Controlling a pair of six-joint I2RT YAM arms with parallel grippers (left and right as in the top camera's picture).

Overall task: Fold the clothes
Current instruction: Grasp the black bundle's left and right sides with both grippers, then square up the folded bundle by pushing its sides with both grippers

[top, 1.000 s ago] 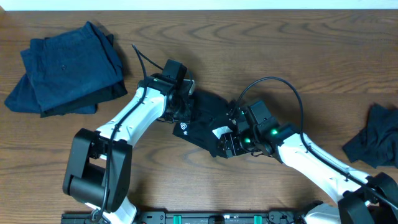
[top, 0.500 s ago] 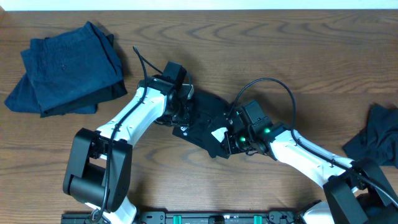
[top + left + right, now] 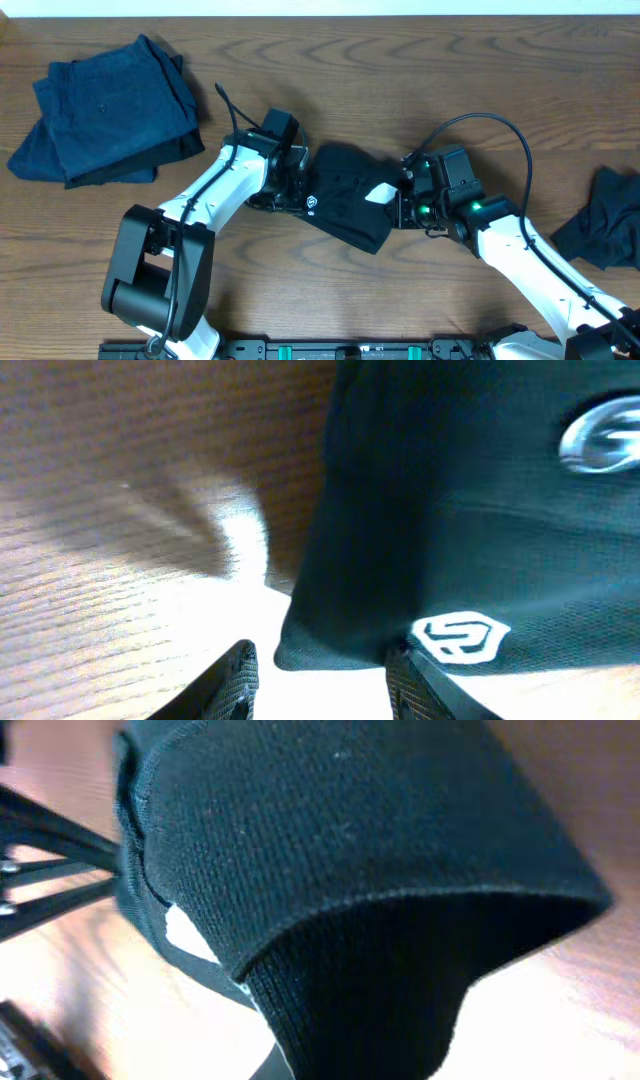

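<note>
You are partway through. The blue pile (image 3: 100,105) at the far left of the worktop (image 3: 420,60) looks folded and finished. The black garment (image 3: 345,195) lies in the middle between the two arms, already doubled into a compact slab with its white tag showing, but its edges look uneven, so I judge at least one more fold or a tidy-up is due.

Your left gripper (image 3: 318,675) has its jaws apart, with the garment's logo corner lying between them and bare wood showing beside it. Your right gripper (image 3: 403,197) sits at the garment's opposite end. Its wrist view is filled by a bulging fold of cloth, and its jaws are shut on the cloth.

A dark heap (image 3: 605,230) at the right edge is crumpled and not yet folded.
</note>
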